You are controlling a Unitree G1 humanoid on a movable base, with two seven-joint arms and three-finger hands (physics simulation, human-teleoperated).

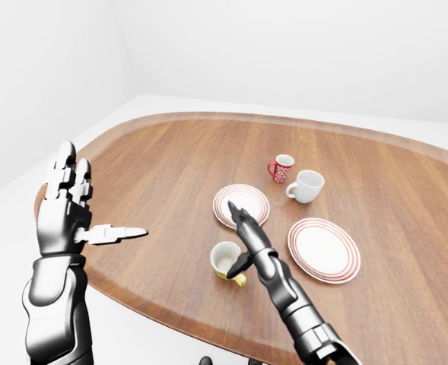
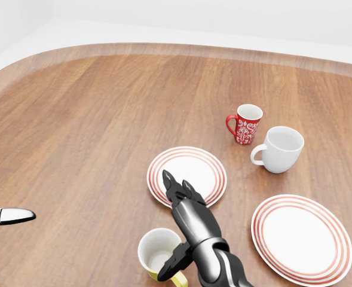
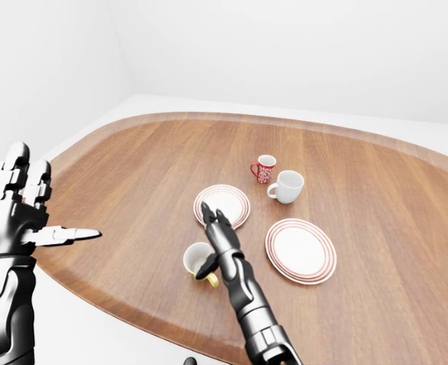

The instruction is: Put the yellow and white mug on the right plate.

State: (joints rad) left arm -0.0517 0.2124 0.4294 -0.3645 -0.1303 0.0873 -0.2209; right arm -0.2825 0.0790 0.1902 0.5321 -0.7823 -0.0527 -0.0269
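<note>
The yellow and white mug (image 2: 156, 253) stands upright on the wooden table (image 2: 74, 119) near the bottom of the head view, its yellow handle low and to the right. My right hand (image 2: 181, 203) is open, its fingers stretched out above the mug's right side, with the thumb (image 2: 177, 258) by the mug's rim and handle. The right plate (image 2: 301, 236), white with red rings, lies empty to the right of the hand. My left hand (image 1: 71, 205) is open and raised at the left, away from the mug.
A second red-ringed plate (image 2: 190, 170) lies just above my right hand. A red patterned mug (image 2: 245, 124) and a plain white mug (image 2: 281, 149) stand above the right plate. The table's curved edge runs along the bottom left of the left-eye view (image 1: 132, 293).
</note>
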